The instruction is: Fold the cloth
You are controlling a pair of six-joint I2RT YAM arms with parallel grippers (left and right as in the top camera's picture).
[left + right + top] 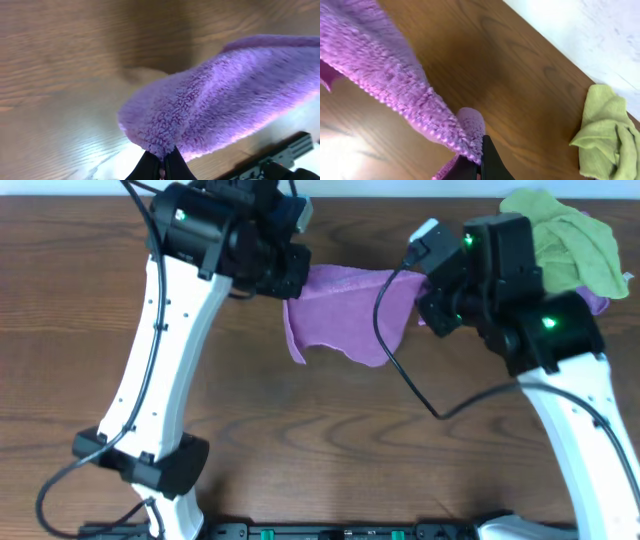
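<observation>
Two grips are recorded, one at each end of the cloth. At the left gripper (161, 167) the jaws are pressed fully together on a pinch of the cloth (225, 100), with the pile bunched directly above the tips and no gap seen between them. From that pinch the fabric is carried away to the right of the fingers, toward the other arm. At the right gripper (479, 162) the jaws are likewise closed tight on an edge of the same cloth, and from there the fabric is run off to the left of the fingers. Which corner is held on either side cannot be settled from the wrist views.

The long axis of the cloth is thus laid from one gripper straight across to the other. The upper edge is drawn between them and the loose body is sagged toward the near edge of the table (300, 440). The wood beneath the fabric is darkened in both wrist views, so the held edge is judged to be lifted clear. Whether the lowest hem is touching cannot be told.

Neither arm is nearer, each being at its own end. The coming move is judged to turn on the left gripper letting go while the right keeps hold of the cloth. A lime-green cloth (570, 240) is noted on the outer side of the right gripper, unheld.
</observation>
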